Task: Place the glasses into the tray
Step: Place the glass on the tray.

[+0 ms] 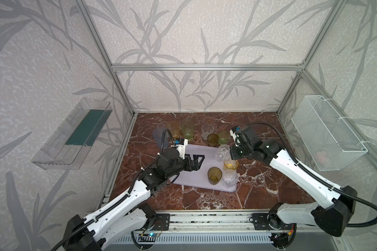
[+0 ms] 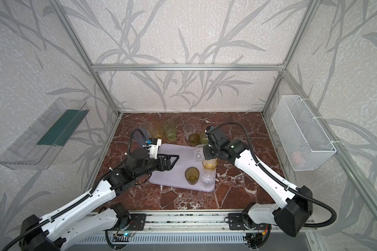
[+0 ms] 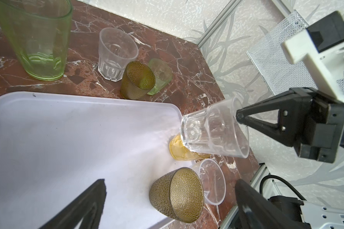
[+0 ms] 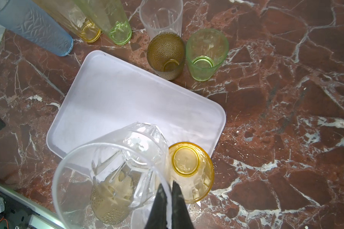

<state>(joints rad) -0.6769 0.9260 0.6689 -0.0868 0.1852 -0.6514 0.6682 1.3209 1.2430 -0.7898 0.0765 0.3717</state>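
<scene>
– Lavender tray: where does it lie?
– Flat near the middle of the bench, skewed to the front edge.
– What stands in it?
– Three glasses by its right rim: an amber glass, a short clear glass just beside it, and a short yellow glass behind them.
– The right tool?
– Pinched on the rim of a clear faceted glass, one finger inside the mouth, one outside. That glass is tilted, with its base toward the bench's left edge. It is in the air over the tray's far right corner, above the yellow one.
– The left tool?
– Spread wide, holding nothing, over the tray's left half.
– And off the tray?
– Seven glasses stand toward the bench's far edge:
  - a tall grey-blue glass
  - a far clear glass
  - a tall yellow glass
  - a tall pale-green glass
  - a ribbed clear glass
  - a second amber glass
  - a short green glass
  The last two are side by side, near the tray's far rim.
</scene>
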